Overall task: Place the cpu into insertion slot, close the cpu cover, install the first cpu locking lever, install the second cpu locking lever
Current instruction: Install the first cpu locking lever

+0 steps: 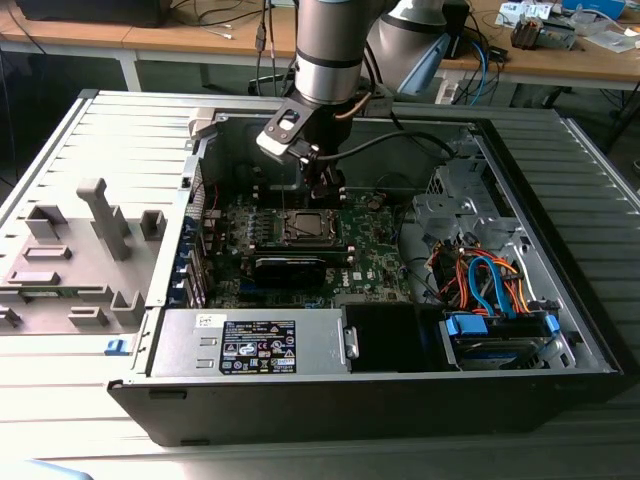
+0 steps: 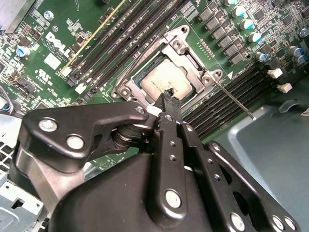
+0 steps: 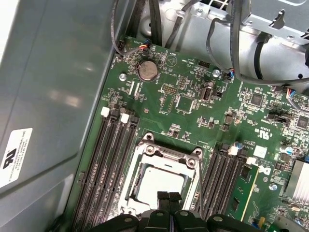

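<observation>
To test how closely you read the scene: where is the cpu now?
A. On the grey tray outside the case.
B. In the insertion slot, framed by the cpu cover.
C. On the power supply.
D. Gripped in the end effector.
B: in the second wrist view the cpu lies flat in the insertion slot, the cpu cover around it.
</observation>
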